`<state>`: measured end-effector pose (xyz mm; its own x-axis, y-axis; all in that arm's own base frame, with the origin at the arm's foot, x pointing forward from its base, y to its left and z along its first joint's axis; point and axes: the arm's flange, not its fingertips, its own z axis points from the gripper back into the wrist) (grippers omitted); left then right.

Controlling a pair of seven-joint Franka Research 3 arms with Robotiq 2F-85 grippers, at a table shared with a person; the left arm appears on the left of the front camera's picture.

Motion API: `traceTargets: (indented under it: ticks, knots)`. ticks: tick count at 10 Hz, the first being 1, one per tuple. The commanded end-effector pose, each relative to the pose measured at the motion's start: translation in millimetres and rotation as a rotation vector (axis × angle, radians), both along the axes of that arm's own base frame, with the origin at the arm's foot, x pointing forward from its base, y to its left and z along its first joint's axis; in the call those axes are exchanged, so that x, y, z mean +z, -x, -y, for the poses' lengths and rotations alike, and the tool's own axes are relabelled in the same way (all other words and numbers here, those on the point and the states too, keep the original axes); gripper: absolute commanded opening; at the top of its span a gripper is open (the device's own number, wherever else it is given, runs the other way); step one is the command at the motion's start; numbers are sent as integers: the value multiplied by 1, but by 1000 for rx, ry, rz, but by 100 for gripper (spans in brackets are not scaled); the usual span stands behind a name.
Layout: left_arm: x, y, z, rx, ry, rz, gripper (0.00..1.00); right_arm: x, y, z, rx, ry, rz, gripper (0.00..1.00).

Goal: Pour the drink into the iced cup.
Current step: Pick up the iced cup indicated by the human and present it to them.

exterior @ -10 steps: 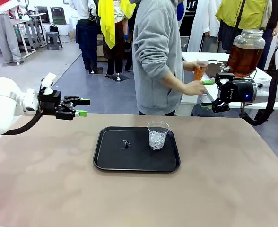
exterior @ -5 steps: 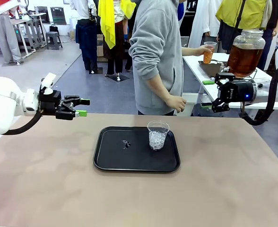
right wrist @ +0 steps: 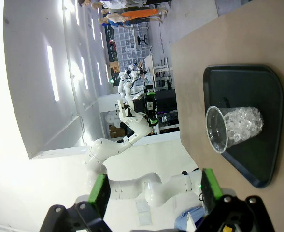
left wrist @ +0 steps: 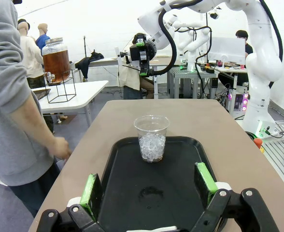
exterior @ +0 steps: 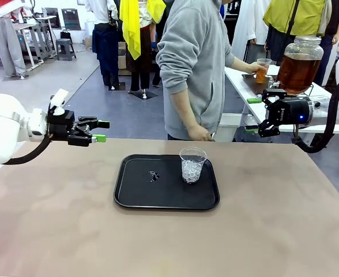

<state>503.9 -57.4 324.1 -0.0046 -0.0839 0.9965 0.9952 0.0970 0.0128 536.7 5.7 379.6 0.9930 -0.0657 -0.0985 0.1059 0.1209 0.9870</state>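
My left gripper [exterior: 102,131] hovers wide open. The iced cup [exterior: 192,165] stands on the black tray [exterior: 135,193]. The drink [exterior: 296,72], translucent amber-brown, sits in the glass dispenser jar [exterior: 308,47] on a far table. My right gripper [exterior: 251,115], jaws wide, partly hides the jar's stand.

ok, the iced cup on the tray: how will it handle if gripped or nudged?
The cup looks like thin clear plastic, so it probably flexes under a firm squeeze. Ice fills roughly its lower two thirds: likely light, bottom-weighted, hard to tip. May slide on the glossy tray.
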Motion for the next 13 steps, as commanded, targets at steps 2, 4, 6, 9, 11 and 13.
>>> traceTargets:
  ticks: [2,4,6,9,11,13]
  knots:
    - [4,0,1,3,-7,-8,100,2,0,0,0,0,4,100]
    - [4,0,1,3,-7,-8,100,2,0,0,0,0,4,100]
    - [4,0,1,3,-7,-8,100,2,0,0,0,0,4,100]
    - [4,0,1,3,-7,-8,100,2,0,0,0,0,4,100]
    - [4,0,1,3,-7,-8,100,2,0,0,0,0,4,100]
    - [4,0,1,3,-7,-8,100,2,0,0,0,0,4,100]
